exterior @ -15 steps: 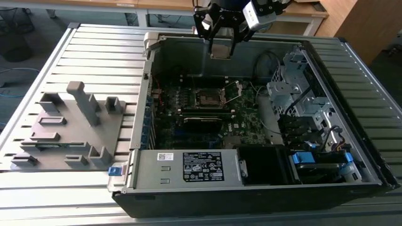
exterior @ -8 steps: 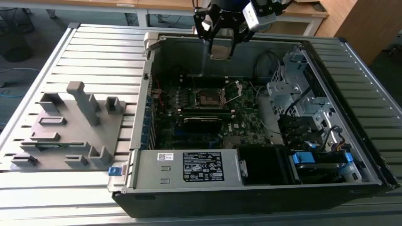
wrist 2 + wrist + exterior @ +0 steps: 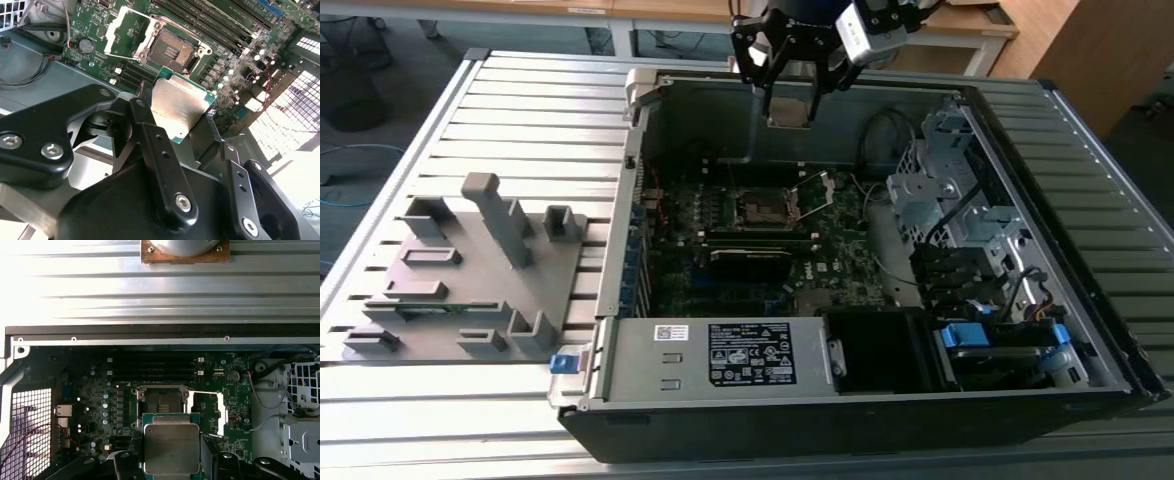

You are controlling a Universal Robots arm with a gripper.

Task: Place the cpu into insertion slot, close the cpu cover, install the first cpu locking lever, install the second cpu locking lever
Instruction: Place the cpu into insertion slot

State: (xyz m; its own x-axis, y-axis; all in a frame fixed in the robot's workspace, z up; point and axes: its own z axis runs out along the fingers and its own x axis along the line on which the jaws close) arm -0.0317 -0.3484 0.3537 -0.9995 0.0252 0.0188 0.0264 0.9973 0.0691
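- The tool (image 3: 180, 112) is nearest the lens in both wrist views. Its black fingers (image 3: 150, 130) are drawn in narrow and clamp the cpu (image 3: 182, 100) by two opposite edges.
- The cpu is a thin square with a dull metal top, held in the air apart from the board (image 3: 841, 260). It looks light and stiff, slick on top and probably delicate underneath. The edges are therefore judged the safe place to grip it, as the tool does here.
- Beyond it the slot (image 3: 161, 402) lies dark and bare, with nothing seated in it.
- The cover (image 3: 221, 415) is swung open just beside the slot.
- The green board spreads around them inside the open case (image 3: 720, 130).
- Farthest out, the case rests on a ribbed metal tabletop (image 3: 520, 120), with a grey fixture (image 3: 467, 270) near it on the exterior view's left.
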